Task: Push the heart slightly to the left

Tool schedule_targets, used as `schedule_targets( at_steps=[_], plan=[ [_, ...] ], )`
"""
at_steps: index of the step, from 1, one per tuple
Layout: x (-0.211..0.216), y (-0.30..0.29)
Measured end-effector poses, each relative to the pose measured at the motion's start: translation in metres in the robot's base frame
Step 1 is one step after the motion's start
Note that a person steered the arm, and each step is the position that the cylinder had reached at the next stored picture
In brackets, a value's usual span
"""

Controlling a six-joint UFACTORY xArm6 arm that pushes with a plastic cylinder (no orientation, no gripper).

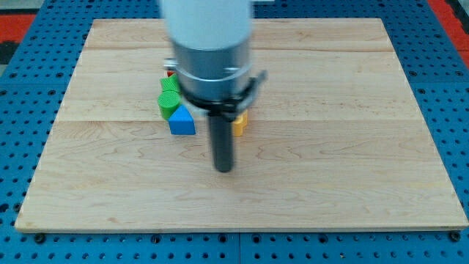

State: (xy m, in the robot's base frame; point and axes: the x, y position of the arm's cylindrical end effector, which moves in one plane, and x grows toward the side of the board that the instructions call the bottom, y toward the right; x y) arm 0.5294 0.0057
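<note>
Our end effector is a bare rod with no jaws, so nothing on it can spread, press together or pinch; my tip (223,168) rests on the wooden surface (352,147) near the middle, touching no block. We see it below the cluster of blocks, toward the view's bottom: the blue triangle (182,121) lies up and to the view's left of it, and a yellow block (240,123) lies just up and to the view's right, mostly hidden behind the rod and the arm's housing. We cannot make out that yellow block's shape, so we judge, but cannot confirm, that it may be the heart the task names. Two green blocks (169,97) sit above the blue triangle, and a sliver of a red block (171,73) shows at the edge of the housing; their shapes are unclear too. From here we see several risks. If we sweep leftward from the current spot, my tip would pass below the yellow block and miss it. If we come in from its right side too firmly, the yellow block could be driven into the blue triangle and shove the whole cluster, when only a slight shift is wanted. An off-centre contact would likely spin the block instead of sliding it.
</note>
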Motion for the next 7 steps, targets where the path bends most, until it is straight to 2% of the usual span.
schedule_targets(
  at_steps=[1,2,3,5,6,7],
  plan=[
    [-0.008,0.072],
    [-0.042,0.082],
    [-0.066,0.067],
    [-0.067,-0.017],
    [-0.066,-0.039],
    [-0.054,-0.029]
  ],
)
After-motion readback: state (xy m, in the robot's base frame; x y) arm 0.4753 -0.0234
